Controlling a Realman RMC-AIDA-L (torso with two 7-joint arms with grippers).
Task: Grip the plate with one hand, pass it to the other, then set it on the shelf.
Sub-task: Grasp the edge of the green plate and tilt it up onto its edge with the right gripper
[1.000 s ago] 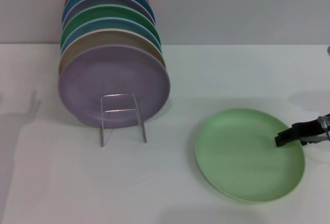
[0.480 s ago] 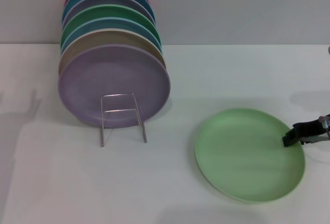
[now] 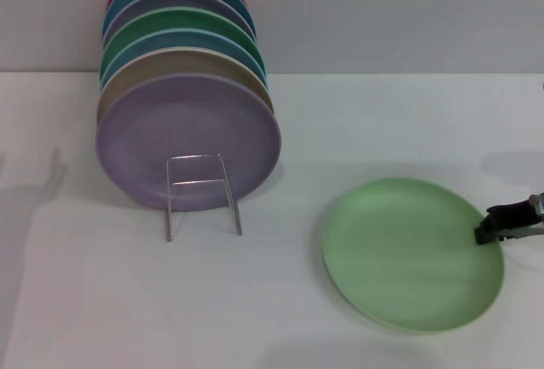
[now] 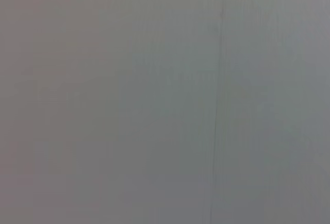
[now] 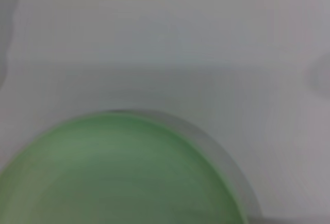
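At the table's right edge, the right gripper meets the mint-green plate's rim, apparently for pickup, finger state impossible to tell, rack waiting well apart.

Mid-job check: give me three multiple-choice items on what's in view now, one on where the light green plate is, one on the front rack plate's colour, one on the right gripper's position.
1. Where is the light green plate?
A. flat on the table
B. in the rack
C. held in the air

2. What colour is the front plate in the wire rack?
A. red
B. lilac
C. yellow

3. Where is the right gripper?
A. over the rack
B. out of view
C. at the plate's right rim

Answers: 1 A, it lies flat on the tabletop. 2 B, the nearest racked plate is lilac. 3 C, its tip sits at the rim.
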